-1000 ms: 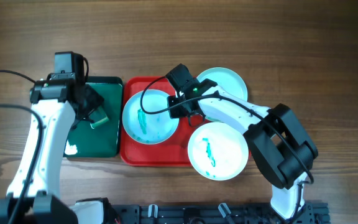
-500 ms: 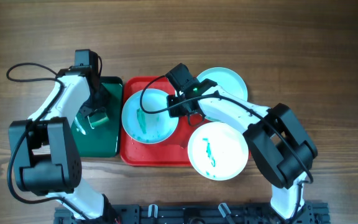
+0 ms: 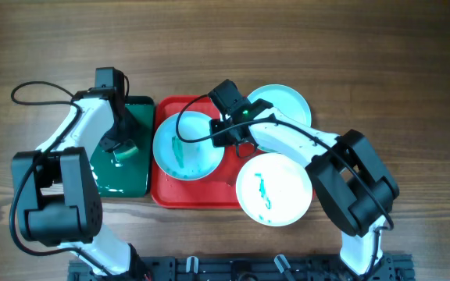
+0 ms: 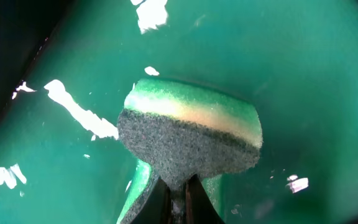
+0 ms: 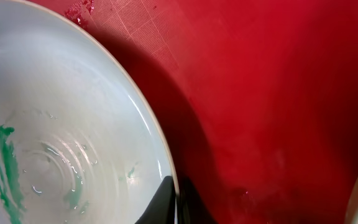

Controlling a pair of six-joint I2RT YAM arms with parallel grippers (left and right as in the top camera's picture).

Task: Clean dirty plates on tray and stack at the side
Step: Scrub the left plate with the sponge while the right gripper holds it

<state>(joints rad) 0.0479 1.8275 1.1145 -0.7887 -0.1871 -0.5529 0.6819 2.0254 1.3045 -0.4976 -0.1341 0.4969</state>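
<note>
Reading from the left of the tray (image 3: pixel 198 195), you find the green tray (image 3: pixel 123 176) just beside its left edge. Your left gripper (image 3: pixel 122 143) hangs over the green tray's far half, its fingers pinching a sponge (image 4: pixel 188 140). In the left wrist view the sponge's grey scouring face is toward the camera, with a green and yellow layer behind it. The green floor beneath it carries white patches; whether they are foam or glare you cannot tell.

On the tray itself, the left plate (image 3: pixel 186 148) fills the left half. It is white, with a teal smear left of its centre and fainter marks in the well. Your right gripper (image 3: pixel 226 134) sits at this plate's right rim, near the tray's middle. The right wrist view shows its fingers (image 5: pixel 164 198) pressed onto the rim, one inside the plate and one outside over the bare red floor.

At the tray's far right corner lies the far plate (image 3: pixel 287 101), pale aqua and partly hidden by your right arm. The near plate (image 3: pixel 276 191), white with a teal streak, overlaps the tray's near right corner, with most of it inside the tray's edge.
</note>
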